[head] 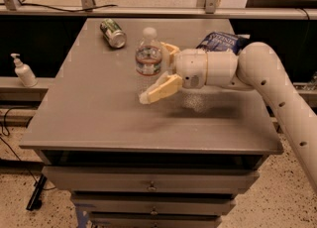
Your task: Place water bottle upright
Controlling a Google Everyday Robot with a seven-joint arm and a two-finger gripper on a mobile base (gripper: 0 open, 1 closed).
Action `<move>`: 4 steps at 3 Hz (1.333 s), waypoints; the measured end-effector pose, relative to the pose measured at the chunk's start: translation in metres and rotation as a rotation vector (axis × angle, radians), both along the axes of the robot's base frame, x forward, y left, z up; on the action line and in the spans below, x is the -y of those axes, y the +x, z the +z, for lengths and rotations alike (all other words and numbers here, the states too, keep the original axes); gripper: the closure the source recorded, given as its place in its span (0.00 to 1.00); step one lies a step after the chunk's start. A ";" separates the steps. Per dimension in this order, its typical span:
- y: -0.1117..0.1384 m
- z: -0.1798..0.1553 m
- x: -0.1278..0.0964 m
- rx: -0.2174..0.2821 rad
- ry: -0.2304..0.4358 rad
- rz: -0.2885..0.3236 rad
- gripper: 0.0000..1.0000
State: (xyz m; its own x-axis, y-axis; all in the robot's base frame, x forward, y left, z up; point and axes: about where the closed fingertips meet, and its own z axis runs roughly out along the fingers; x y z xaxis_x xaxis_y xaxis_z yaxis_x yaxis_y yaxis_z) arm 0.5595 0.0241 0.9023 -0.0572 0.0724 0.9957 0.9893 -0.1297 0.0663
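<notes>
- The water bottle (148, 59) stood upright on the grey counter (94, 108), near its middle and a little toward the back, white cap on top and the label with its red band facing the camera.
- The tool (155, 73) sat just to the right of the bottle at the end of the white arm (267, 78), which reached in from the right side.
- Its two tan fingers (159, 88) were spread wide, one in front of the bottle's lower half and one behind its shoulder. No squeeze on the plastic showed, though whether either finger touched it could not be made out.
- A green can (113, 32) lay on its side toward the back left, well apart from the bottle, and a blue packet (223, 41) lay at the back right behind the arm.
- A white pump dispenser (22, 71) stood off the counter on a ledge to the left.
- Judged from this, the placing looked essentially done, since the bottle appeared to bear its own weight. What seemed left was drawing the tool back without brushing the light, tall bottle and tipping it.
</notes>
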 end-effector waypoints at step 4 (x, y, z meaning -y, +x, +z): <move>-0.021 0.217 0.098 0.325 -0.200 -0.145 0.00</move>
